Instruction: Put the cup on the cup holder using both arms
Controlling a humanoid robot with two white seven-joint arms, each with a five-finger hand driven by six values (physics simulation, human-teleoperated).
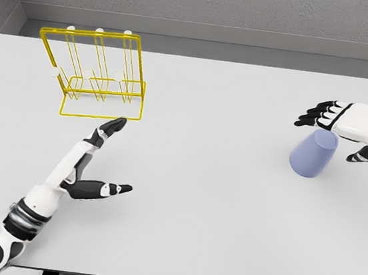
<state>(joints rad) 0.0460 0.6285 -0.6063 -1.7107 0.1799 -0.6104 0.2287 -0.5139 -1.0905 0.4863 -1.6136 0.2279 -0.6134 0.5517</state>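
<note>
Hovering over the lavender cup, right hand has fingers loosely curled, gripping nothing. Left hand lies splayed open near yellow cup holder.

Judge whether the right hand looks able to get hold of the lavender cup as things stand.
Probably yes. The right hand is right at the lavender cup, fingers open above its upper end and thumb beside it; nothing stands between them on the white table.

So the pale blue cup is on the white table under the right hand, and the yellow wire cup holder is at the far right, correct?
Not quite. The yellow wire cup holder stands at the far left of the white table, as the head view shows. The pale blue cup is indeed under the right hand.
</note>
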